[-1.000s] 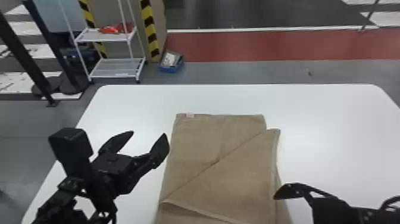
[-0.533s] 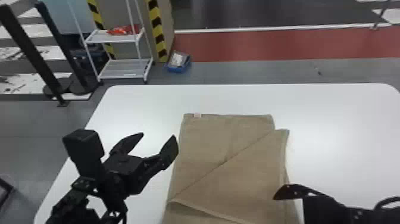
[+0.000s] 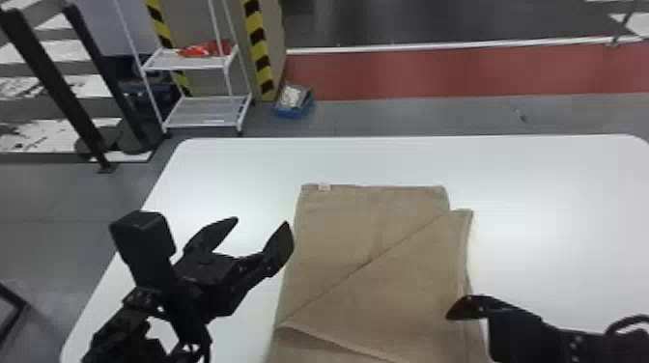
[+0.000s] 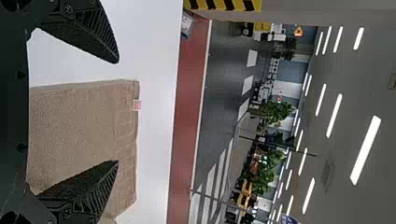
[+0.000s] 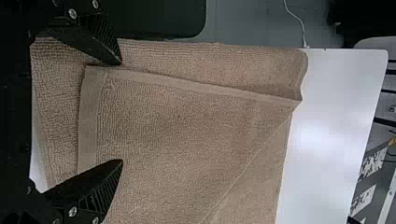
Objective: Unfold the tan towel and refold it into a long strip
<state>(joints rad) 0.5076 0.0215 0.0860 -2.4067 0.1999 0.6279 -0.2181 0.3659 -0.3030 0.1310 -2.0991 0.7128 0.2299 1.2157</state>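
Observation:
The tan towel (image 3: pixel 381 260) lies folded on the white table, its top layer running in a diagonal edge and a small pale tag at its far left corner. My left gripper (image 3: pixel 263 231) stands open just left of the towel, holding nothing. In the left wrist view, the towel (image 4: pixel 84 130) spreads behind the open left gripper (image 4: pixel 116 112). At the towel's right edge is my right gripper (image 3: pixel 451 314). The right wrist view has the right gripper (image 5: pixel 121 112) open over the towel (image 5: pixel 187 126), whose hemmed corner lies between and beyond the fingers.
The white table (image 3: pixel 555 193) extends beyond the towel on both sides and at the back. Past its far edge, a white shelf rack (image 3: pixel 207 113) and a blue box (image 3: pixel 293 104) stand on the floor.
The head view has shifted, so table and towel sit farther right in it. The left gripper keeps its open stance left of the towel; the right gripper now overlaps the towel's right edge more.

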